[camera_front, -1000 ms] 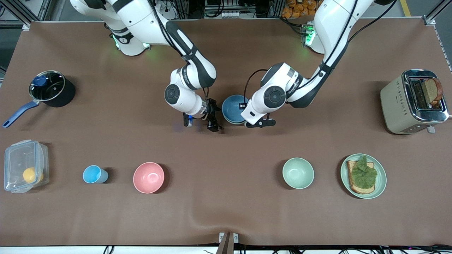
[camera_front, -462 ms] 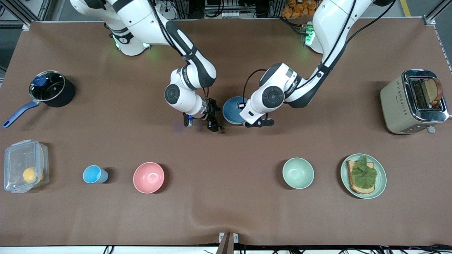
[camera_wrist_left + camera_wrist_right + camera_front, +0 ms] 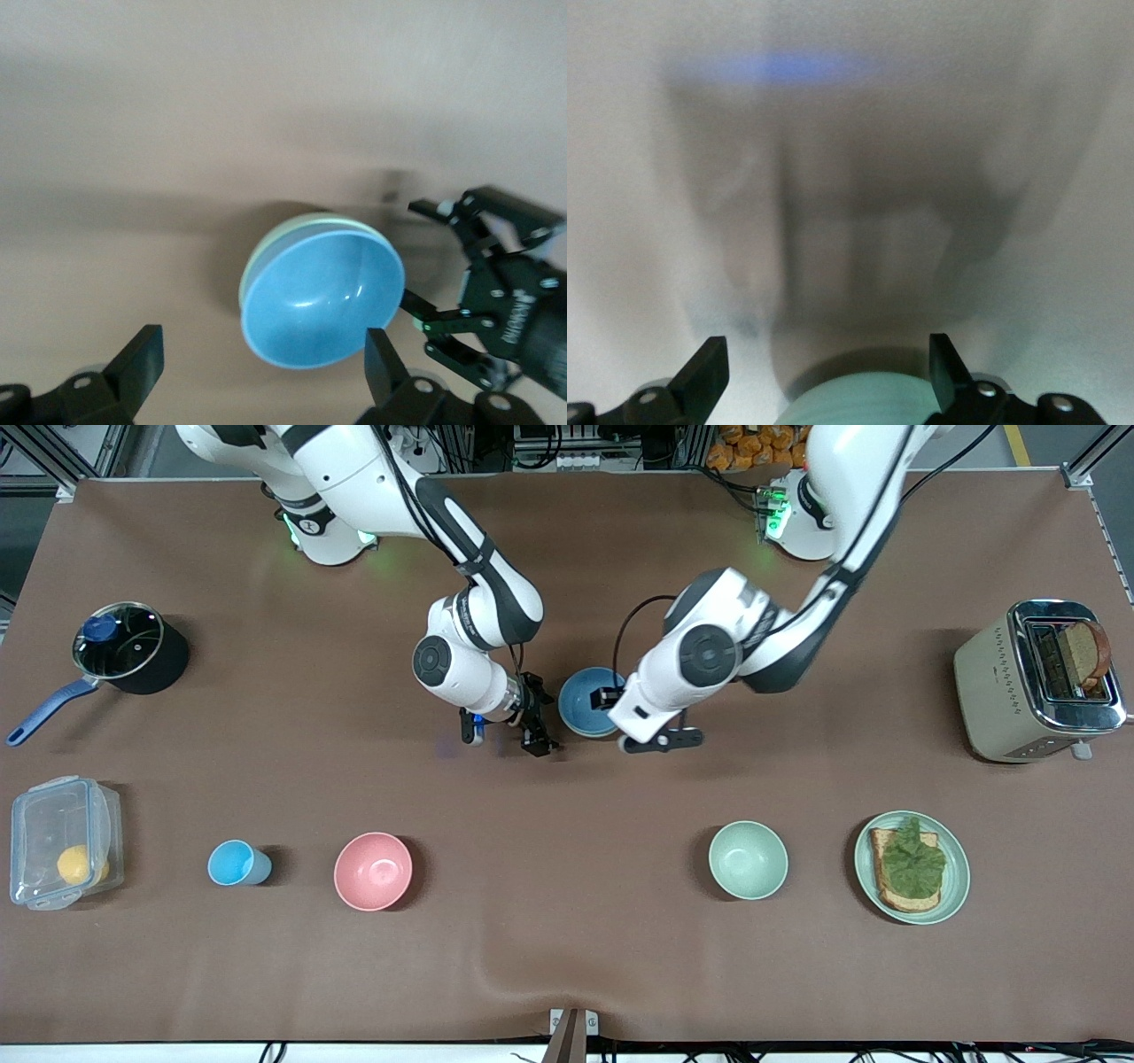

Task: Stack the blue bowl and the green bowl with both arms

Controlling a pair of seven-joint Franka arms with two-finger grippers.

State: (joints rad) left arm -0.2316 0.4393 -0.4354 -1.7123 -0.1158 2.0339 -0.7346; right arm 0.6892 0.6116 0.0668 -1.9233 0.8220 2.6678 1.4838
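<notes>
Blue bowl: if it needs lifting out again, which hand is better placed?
Left. The left hand hangs open over the blue bowl, nested in the green bowl. The right hand, also open, sits beside the stack.

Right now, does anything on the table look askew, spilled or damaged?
Nothing stands out. The blue bowl sits in the green bowl, slightly off-centre, upright on the table. Both grippers are open.
</notes>
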